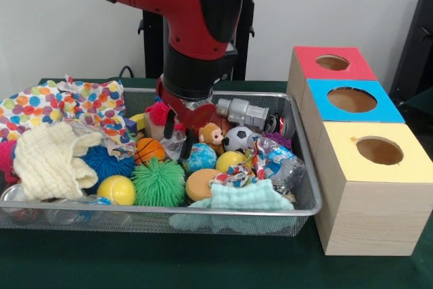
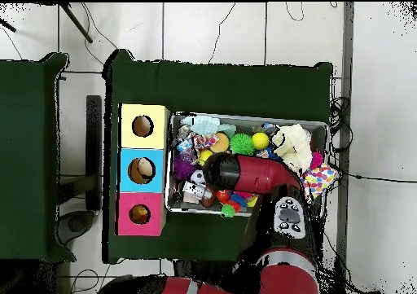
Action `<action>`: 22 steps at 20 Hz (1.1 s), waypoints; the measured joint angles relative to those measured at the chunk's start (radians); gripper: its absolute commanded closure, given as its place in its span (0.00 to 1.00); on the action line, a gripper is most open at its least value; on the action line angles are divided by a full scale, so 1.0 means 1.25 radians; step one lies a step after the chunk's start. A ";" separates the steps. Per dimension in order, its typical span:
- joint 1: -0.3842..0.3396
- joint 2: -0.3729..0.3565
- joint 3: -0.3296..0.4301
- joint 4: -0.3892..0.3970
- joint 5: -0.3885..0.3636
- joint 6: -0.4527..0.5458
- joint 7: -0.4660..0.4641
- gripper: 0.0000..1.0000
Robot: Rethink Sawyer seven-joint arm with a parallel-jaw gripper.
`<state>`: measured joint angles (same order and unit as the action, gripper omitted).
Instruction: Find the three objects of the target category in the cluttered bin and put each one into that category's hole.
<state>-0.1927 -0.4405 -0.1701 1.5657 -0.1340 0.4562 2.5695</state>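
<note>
Cloths fill the left end of the wire mesh bin (image 1: 308, 194) in the front view: a polka-dot cloth (image 1: 61, 103) draped over the rim and a cream knitted cloth (image 1: 51, 160) in front of it. No brand, label or writing can be read on anything. Just right of the cream cloth lie a blue spiky ball (image 1: 107, 162), a yellow ball (image 1: 116, 189) and a green spiky ball (image 1: 157, 182), with a small basketball (image 1: 149, 149) behind them. The red and black arm comes down near the bin's middle, its wrist pointing straight down. The hand (image 1: 181, 141) sits low among the toys, dark fingers (image 1: 169, 126) apart, beside a blue-green globe ball (image 1: 201, 158) and a brown monkey toy (image 1: 212, 135); whether it grips anything I cannot tell. Further right are a soccer ball (image 1: 237, 138), a grey toy (image 1: 240, 109) by the far rim, and a mint cloth (image 1: 250, 197) at the front. On the green bench (image 1: 203, 262), touching the bin's right side, stand 3 wooden boxes in a row, each with 1 round hole: red-topped box (image 1: 331, 63), blue-topped box (image 1: 350, 101), yellow-topped box (image 1: 379, 152).
</note>
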 measured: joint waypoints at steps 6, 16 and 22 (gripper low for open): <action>0.014 0.001 0.000 0.001 0.000 0.000 0.000 0.00; -0.009 -0.008 0.030 0.021 0.000 -0.016 0.000 0.00; -0.041 -0.024 0.048 0.050 0.000 -0.037 0.000 0.00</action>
<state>-0.2444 -0.4701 -0.1107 1.6288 -0.1344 0.4097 2.5695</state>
